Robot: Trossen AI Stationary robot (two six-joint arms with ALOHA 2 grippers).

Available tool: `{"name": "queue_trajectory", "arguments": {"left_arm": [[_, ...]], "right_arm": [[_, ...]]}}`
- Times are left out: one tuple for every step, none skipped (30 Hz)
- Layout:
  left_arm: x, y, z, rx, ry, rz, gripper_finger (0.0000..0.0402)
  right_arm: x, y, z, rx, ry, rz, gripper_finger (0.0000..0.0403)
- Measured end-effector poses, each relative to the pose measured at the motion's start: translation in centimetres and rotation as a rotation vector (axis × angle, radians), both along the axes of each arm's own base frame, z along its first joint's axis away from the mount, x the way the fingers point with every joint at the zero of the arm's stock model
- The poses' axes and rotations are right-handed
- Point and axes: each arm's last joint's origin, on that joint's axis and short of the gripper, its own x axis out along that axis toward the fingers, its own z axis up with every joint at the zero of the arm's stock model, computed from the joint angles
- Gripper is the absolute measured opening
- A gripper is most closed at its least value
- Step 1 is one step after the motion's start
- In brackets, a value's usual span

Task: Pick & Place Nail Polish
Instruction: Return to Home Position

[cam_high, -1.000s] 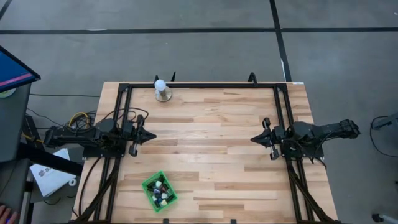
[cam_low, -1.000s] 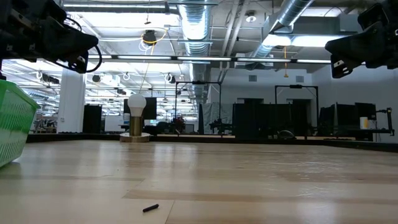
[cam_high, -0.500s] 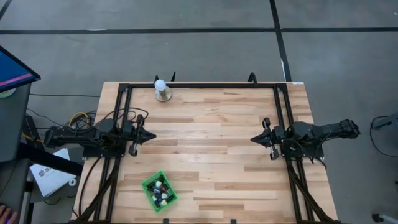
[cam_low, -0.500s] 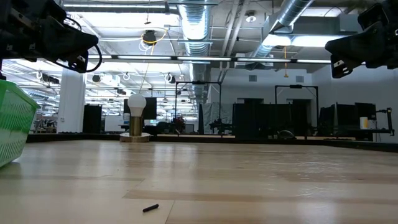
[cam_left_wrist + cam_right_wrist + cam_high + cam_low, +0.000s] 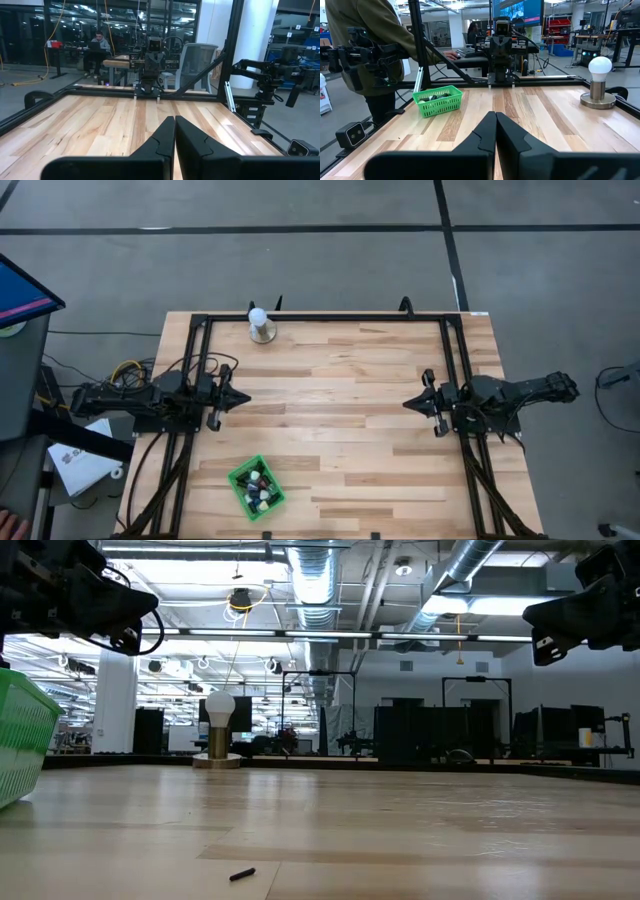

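Observation:
Several tiny nail polish bottles (image 5: pixel 259 486) with dark caps lie in a green mesh basket (image 5: pixel 242 472) near the table's front left; the basket also shows in the right wrist view (image 5: pixel 439 101) and at the low view's left edge (image 5: pixel 20 745). My left gripper (image 5: pixel 245 397) is shut and empty, above the table's left side. My right gripper (image 5: pixel 407 404) is shut and empty, above the right side. The two point at each other across the middle. The shut fingers show in the left wrist view (image 5: pixel 175 131) and the right wrist view (image 5: pixel 495 125).
A white ball-topped round stand (image 5: pixel 260 327) stands at the table's far edge, left of centre. A small dark bit (image 5: pixel 242 874) lies on the wood near the front. A black frame (image 5: pixel 330 318) runs along the far edge and sides. A person (image 5: pixel 367 45) stands beyond the table's left side.

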Motion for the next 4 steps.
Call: {"name": "queue_trajectory", "arguments": {"left_arm": [[0.00,0.00,0.00,0.000,0.000,0.001,0.0008],[0.00,0.00,0.00,0.000,0.000,0.001,0.0008],[0.00,0.00,0.00,0.000,0.000,0.001,0.0008],[0.00,0.00,0.00,0.000,0.000,0.001,0.0008]], "right_arm": [[0.00,0.00,0.00,0.000,0.000,0.000,0.0000],[0.00,0.00,0.00,0.000,0.000,0.000,0.0000],[0.00,0.00,0.01,0.000,0.000,-0.001,0.0000],[0.00,0.00,0.00,0.000,0.000,-0.001,0.0000]]}}
